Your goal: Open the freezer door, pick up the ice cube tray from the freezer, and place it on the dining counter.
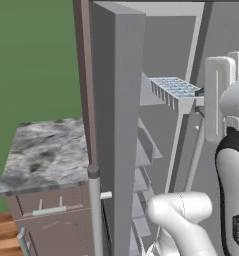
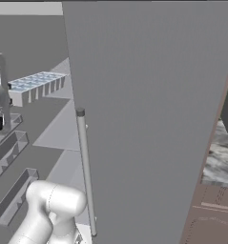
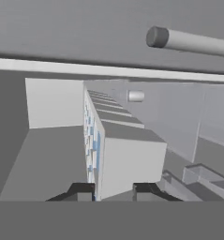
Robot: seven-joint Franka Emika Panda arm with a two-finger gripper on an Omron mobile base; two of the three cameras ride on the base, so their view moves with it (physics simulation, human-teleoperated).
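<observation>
fingertips [image 3: 81,191] of the claw [image 3: 114,192] clamp the ice cube tray's [image 3: 127,161] near end — its long axis runs straight ahead into the freezer [image 1: 168,60].

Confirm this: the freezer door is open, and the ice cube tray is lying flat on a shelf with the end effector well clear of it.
Not quite. The freezer door is open, but the end effector grips the ice cube tray by one end, holding it in the air in front of the shelves. The left base view and hand view show it.
</observation>
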